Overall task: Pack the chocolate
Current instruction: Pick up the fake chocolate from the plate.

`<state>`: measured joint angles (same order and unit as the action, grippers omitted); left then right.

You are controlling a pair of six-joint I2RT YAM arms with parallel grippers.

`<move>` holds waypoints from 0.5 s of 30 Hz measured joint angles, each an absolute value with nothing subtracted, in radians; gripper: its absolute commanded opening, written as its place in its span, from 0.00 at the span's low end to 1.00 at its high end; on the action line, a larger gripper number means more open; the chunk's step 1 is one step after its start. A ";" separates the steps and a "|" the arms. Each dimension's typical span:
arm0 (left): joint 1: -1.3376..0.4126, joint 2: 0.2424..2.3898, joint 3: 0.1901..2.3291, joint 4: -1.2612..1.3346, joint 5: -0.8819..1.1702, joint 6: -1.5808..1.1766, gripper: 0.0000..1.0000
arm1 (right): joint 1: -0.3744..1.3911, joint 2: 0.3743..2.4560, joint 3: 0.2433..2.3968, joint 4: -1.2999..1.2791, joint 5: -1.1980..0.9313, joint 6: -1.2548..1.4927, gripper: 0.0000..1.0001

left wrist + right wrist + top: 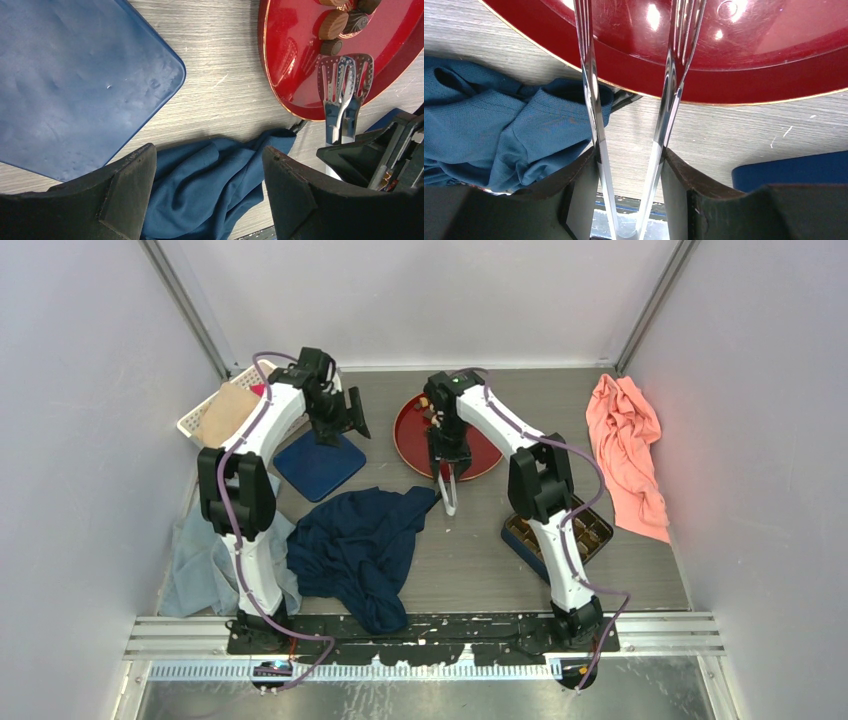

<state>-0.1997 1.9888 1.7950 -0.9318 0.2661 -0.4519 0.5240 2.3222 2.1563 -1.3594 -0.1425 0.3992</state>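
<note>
The right tool [629, 170] grips metal tongs [345, 80], their tips slightly apart over the red tray [290, 50]. The chocolate [334, 25] lies on the tray, at 12 o'clock of the tips. The left tool [210, 195] is wide open, empty. I judge the picking step is in hand; next the tips must reach around one piece and squeeze gently

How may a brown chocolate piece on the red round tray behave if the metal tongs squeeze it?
The brown chocolate piece looks rounded and smooth, so it may slip or roll from the metal tongs. The glossy red round tray probably lets it slide.
</note>
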 measured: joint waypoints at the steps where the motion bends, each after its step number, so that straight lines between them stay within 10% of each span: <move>1: -0.200 1.989 1.795 -0.932 0.266 -0.452 0.78 | 0.526 2.324 2.157 -1.359 -0.142 0.399 0.52; 15: -0.194 1.989 1.807 -0.932 0.272 -0.451 0.78 | 0.531 2.389 2.196 -1.351 -0.099 0.418 0.48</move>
<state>-0.1936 1.9892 1.8072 -0.9318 0.2718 -0.4511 0.5312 2.3890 2.1963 -1.3510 -0.0986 0.4183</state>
